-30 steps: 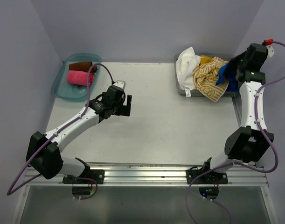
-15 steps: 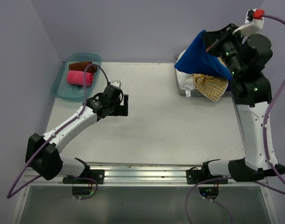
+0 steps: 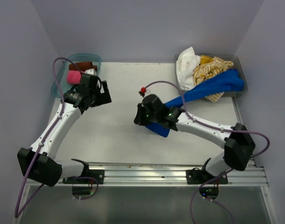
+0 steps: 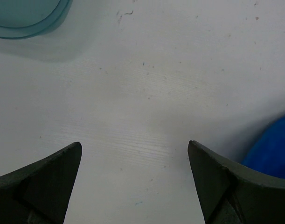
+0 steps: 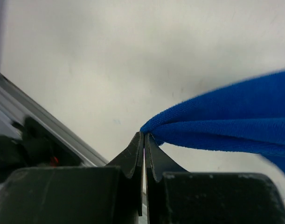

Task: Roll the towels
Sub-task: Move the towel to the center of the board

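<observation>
Top external: R tool point(image 3: 141, 116) clenched on 1 blue towel point(image 3: 212, 88), L tool point(image 3: 104, 94) released, 2 rolled towels point(image 3: 74, 77) in tray point(image 3: 57, 85)

The white tabletop point(image 3: 119, 135) is seen from high above its near edge, facing down. The left wrist view is aimed down, close over the table, past the left claw point(image 4: 135, 186); a translucent teal plastic tray point(image 4: 25, 18) is caught ahead-left of it. The right wrist view is set tight behind the right claw point(image 5: 144, 140). The royal blue cloth towel point(image 5: 226, 121) at its tips is shared by all views.
</observation>
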You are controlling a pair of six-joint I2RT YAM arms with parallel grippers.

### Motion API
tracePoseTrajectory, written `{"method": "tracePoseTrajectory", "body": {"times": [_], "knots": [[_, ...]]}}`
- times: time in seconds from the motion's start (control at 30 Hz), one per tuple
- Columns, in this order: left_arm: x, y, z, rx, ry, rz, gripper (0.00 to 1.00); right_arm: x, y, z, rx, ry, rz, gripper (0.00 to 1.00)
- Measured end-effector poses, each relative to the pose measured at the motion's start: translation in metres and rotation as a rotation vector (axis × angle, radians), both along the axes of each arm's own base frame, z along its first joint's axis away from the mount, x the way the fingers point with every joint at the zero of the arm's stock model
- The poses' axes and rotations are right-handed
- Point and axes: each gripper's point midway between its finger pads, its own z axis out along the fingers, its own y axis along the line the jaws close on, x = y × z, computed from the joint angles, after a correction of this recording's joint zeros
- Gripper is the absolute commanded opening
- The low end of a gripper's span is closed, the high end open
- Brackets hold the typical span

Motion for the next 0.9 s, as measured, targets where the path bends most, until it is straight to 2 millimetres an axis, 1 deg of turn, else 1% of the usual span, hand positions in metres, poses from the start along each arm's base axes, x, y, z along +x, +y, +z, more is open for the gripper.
{"method": "tracePoseTrajectory", "body": {"times": [0.03,0.07,0.1,0.13,0.17,0.2,0.27,0.33,0.4,0.43,0.47,0.53,0.6,0.63,0.67,0.7,0.73,0.77,0.8,0.87,0.9], "knots": [[0.001,0.0,0.004,-0.004,-0.009,0.001,0.99,-0.022,0.012,-0.042,-0.07,0.073,0.04,0.0],[0.002,0.0,0.006,-0.008,-0.015,0.0,0.99,-0.037,0.017,-0.066,-0.111,0.117,0.068,0.0],[0.001,-0.001,0.008,-0.011,-0.018,-0.001,0.99,-0.053,0.019,-0.085,-0.146,0.152,0.091,0.0],[0.001,-0.001,0.009,-0.014,-0.019,-0.004,0.99,-0.061,0.017,-0.095,-0.165,0.173,0.097,0.0],[0.0,-0.002,0.009,-0.018,-0.018,-0.007,0.99,-0.064,0.015,-0.098,-0.177,0.18,0.094,0.0],[-0.001,-0.002,0.009,-0.022,-0.016,-0.01,0.99,-0.061,0.014,-0.095,-0.173,0.168,0.084,0.0],[-0.003,-0.003,0.009,-0.027,-0.011,-0.015,0.99,-0.053,0.01,-0.081,-0.16,0.133,0.058,0.0],[-0.004,-0.004,0.009,-0.03,-0.006,-0.018,0.99,-0.039,0.008,-0.05,-0.137,0.067,0.03,0.0],[-0.005,-0.003,0.009,-0.031,0.0,-0.018,0.99,-0.025,0.013,-0.006,-0.097,-0.018,0.014,0.0],[-0.005,-0.002,0.009,-0.031,0.001,-0.014,0.99,-0.018,0.016,0.019,-0.065,-0.066,0.009,0.0],[-0.005,0.0,0.01,-0.03,0.001,-0.009,0.99,-0.013,0.02,0.049,-0.025,-0.119,0.007,0.0],[-0.004,0.005,0.015,-0.031,-0.002,0.006,0.99,-0.008,0.024,0.102,0.054,-0.206,0.008,0.0],[-0.001,0.011,0.018,-0.032,-0.012,0.027,0.99,-0.006,0.028,0.148,0.133,-0.276,0.012,0.0],[0.0,0.015,0.02,-0.032,-0.014,0.038,0.99,-0.006,0.03,0.165,0.167,-0.302,0.016,0.0],[0.0,0.019,0.021,-0.033,-0.015,0.051,0.99,-0.006,0.032,0.176,0.192,-0.318,0.018,0.0],[0.001,0.025,0.021,-0.032,-0.013,0.069,0.99,-0.006,0.035,0.182,0.211,-0.329,0.024,0.0],[0.002,0.033,0.021,-0.033,-0.008,0.091,0.99,-0.007,0.038,0.184,0.221,-0.331,0.032,0.0],[0.003,0.041,0.021,-0.033,-0.001,0.114,0.99,-0.007,0.044,0.178,0.223,-0.321,0.041,0.0],[0.004,0.049,0.02,-0.033,0.006,0.138,0.99,-0.007,0.051,0.17,0.22,-0.309,0.05,0.0],[0.005,0.067,0.017,-0.03,0.019,0.191,0.99,-0.007,0.067,0.135,0.196,-0.254,0.07,0.0],[0.004,0.074,0.016,-0.028,0.024,0.211,0.99,-0.008,0.072,0.12,0.181,-0.228,0.078,0.0]]}}
